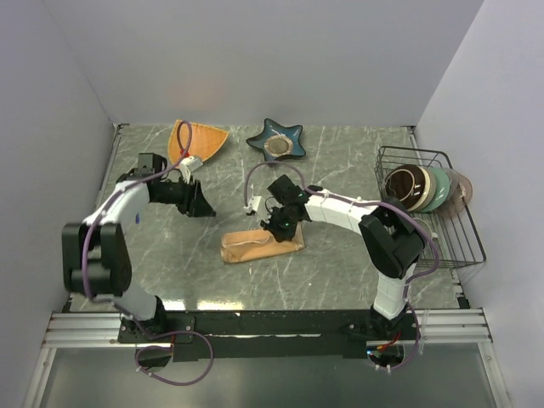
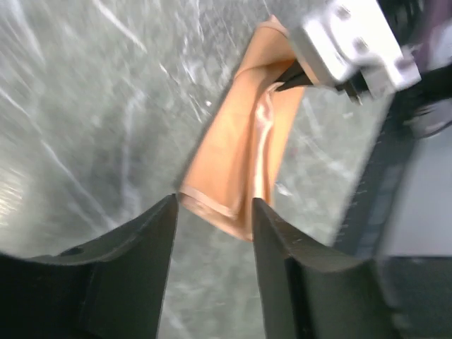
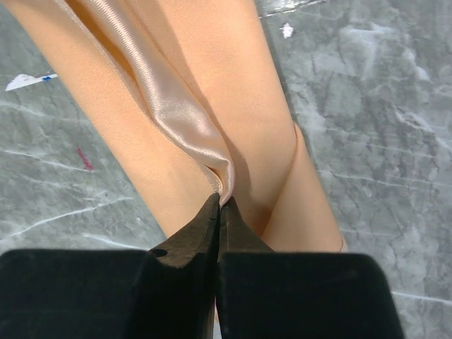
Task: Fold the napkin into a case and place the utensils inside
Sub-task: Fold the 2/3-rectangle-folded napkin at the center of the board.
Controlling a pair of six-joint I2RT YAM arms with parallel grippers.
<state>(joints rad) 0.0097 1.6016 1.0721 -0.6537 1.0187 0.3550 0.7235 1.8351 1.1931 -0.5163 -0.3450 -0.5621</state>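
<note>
The napkin (image 1: 259, 245) lies folded into a long peach-orange strip in the middle of the table. My right gripper (image 1: 277, 226) is down on its right part. In the right wrist view the jaws (image 3: 220, 201) are shut on a raised shiny fold of the napkin (image 3: 176, 106). My left gripper (image 1: 201, 205) hovers to the upper left of the cloth, apart from it. Its fingers (image 2: 214, 212) stand open with nothing between them, and the napkin (image 2: 240, 169) lies just beyond their tips. The utensils are mostly hidden under my left arm, with a blue handle end showing beside it.
An orange fan-shaped dish (image 1: 202, 140) and a teal star-shaped dish (image 1: 276, 140) sit at the back of the table. A black wire basket (image 1: 463, 225) with several bowls stands at the right edge. Grey walls close in the left, back and right.
</note>
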